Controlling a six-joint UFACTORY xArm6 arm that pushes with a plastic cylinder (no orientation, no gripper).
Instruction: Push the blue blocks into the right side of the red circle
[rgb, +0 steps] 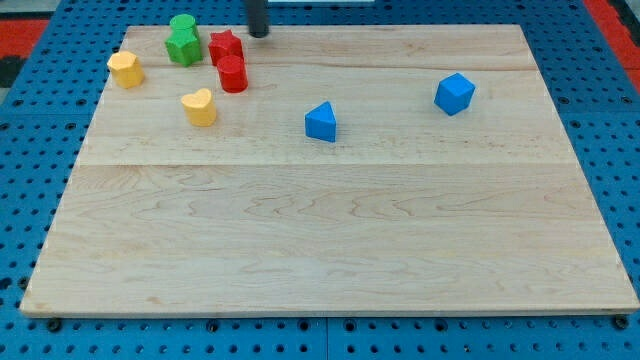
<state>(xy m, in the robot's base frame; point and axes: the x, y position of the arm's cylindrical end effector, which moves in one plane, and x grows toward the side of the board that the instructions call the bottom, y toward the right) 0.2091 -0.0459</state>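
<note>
My tip (259, 34) rests at the view's top, just right of the red star (225, 46). The red circle, a short red cylinder (233, 74), stands directly below the star. A blue triangle block (321, 122) lies to the right of and below the red cylinder, near the board's middle. A blue cube-like block (454, 94) lies farther right. My tip is well left of and above both blue blocks and touches neither.
A green star (182, 47) with a green cylinder (182, 24) behind it sits left of the red star. A yellow block (126, 69) lies at far left, a yellow heart (200, 107) below the red cylinder. The wooden board (330, 240) ends at blue pegboard.
</note>
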